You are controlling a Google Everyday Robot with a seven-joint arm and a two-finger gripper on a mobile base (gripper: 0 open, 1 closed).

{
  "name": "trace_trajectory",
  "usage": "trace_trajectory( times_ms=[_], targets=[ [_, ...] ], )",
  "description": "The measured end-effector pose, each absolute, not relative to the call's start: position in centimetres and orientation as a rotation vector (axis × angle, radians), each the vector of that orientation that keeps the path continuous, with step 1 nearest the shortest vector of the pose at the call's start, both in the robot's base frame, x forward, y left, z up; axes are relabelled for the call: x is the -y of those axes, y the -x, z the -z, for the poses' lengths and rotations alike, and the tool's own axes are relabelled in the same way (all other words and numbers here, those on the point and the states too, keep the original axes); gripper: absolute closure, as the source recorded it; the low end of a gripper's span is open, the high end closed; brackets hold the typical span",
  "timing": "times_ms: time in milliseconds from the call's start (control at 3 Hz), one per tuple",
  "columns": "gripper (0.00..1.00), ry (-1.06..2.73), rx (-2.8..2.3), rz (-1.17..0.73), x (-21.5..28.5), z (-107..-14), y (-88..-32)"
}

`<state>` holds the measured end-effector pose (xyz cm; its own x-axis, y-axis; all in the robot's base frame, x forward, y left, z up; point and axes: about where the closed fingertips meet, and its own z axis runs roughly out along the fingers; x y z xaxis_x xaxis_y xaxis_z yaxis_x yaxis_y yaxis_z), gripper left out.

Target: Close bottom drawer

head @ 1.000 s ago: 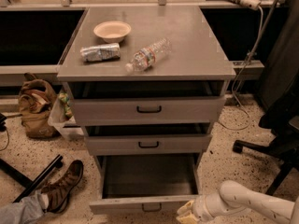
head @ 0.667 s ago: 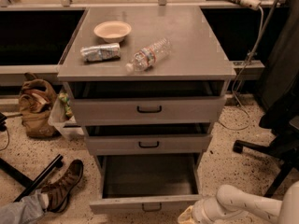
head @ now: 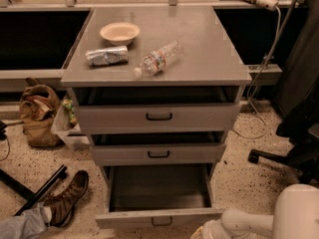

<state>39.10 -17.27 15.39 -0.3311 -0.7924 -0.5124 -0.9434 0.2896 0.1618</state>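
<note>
We see grey metal bottom drawer pulled out, flat front; cream rounded gripper beside its right corner, grip unclear.

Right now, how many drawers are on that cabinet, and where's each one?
3. The top drawer sits just under the cabinet top, the middle drawer below it, and the bottom drawer lowest, pulled far out. The gripper is beside the bottom drawer's front right corner.

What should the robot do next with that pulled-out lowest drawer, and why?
Probably ease the gripper forward against the front of the bottom drawer and push: it stands pulled well out, and the gripper sits low by its front right corner.
</note>
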Motion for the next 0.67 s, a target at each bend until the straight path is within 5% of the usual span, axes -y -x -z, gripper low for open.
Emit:
trace_trajectory(
  times_ms=[667],
  targets=[
    [1.00, 1.760, -2.074, -0.393, 13.8, -14.4, -38.7]
  ],
)
